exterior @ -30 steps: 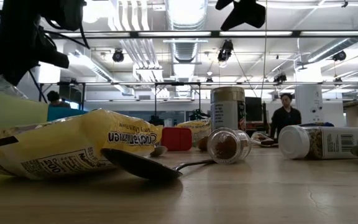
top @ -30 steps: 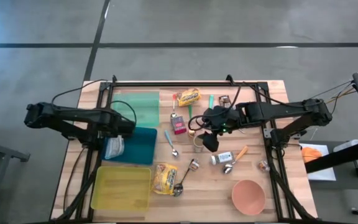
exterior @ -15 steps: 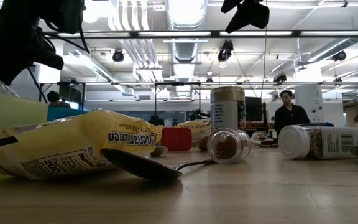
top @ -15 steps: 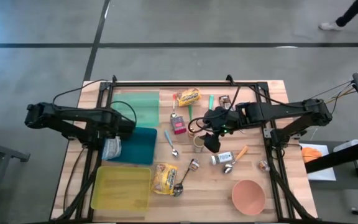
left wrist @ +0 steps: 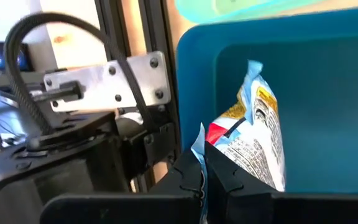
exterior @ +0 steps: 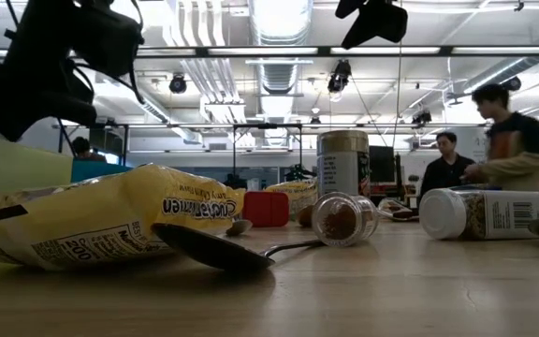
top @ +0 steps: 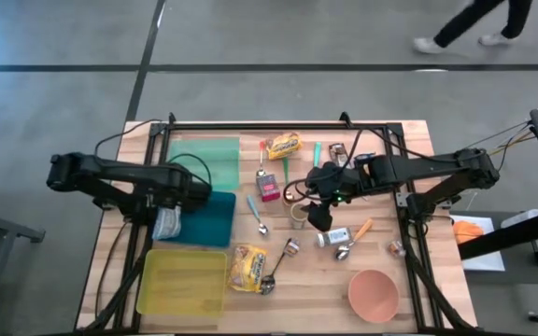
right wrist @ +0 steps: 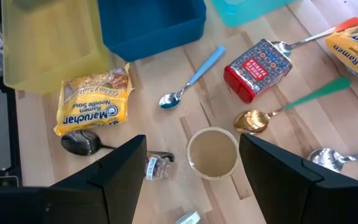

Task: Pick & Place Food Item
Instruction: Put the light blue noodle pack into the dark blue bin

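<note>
The crinkled yellow noodle packet (right wrist: 94, 99) reads "Maruchan Ramen Noodle Soup"; it lies flat on the pale wooden bench (top: 381, 266) near the front edge, just beside the translucent yellow plastic tray (top: 182, 282) at the front left corner. A black glossy spoon (right wrist: 82, 142) touches its edge. A second yellow Maruchan packet (top: 284, 145) lies near the far edge. The small red tin with a printed red label (right wrist: 258, 67), its text too small to read, lies on its side mid-bench, near a blue-handled metal spoon (right wrist: 190, 79) and a gold spoon with a green handle (right wrist: 291, 105).

The left gripper (left wrist: 202, 175) is pinched shut on the top seam of a glossy blue-and-white snack bag (left wrist: 253, 146) with red and yellow print, inside the deep blue plastic bin (left wrist: 328, 93) by the left edge.

The right gripper (right wrist: 191, 174) hovers with fingers parted, holding nothing, over a round tan open-topped cup (right wrist: 212, 152) mid-bench.
</note>
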Tool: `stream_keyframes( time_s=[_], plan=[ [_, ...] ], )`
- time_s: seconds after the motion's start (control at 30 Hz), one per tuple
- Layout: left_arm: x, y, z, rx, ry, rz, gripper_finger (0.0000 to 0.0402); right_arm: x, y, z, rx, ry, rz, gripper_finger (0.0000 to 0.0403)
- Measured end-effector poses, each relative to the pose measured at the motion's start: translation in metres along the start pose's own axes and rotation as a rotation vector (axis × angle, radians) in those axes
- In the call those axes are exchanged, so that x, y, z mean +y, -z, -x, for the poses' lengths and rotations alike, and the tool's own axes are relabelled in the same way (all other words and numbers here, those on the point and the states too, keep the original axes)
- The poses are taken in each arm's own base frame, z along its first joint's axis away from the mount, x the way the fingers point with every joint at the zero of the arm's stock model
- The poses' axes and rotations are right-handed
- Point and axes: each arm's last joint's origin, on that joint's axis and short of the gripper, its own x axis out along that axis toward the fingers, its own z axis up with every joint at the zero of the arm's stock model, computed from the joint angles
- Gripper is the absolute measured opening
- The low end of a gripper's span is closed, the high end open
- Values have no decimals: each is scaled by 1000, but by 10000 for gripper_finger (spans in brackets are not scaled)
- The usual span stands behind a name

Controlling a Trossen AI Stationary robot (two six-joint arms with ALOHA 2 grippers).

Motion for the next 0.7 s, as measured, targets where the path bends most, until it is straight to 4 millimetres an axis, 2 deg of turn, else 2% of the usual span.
stream_keyframes(
  time_s=[0.37, 0.7],
  plan=[
    [-9, -3, -4, -43, -28, -15, 6, 1, 1, 0, 3, -2, 5, 256],
    [-9, -3, -4, -47, -26, -31, 85, 1, 1, 0, 5, -1, 6, 256]
  ],
)
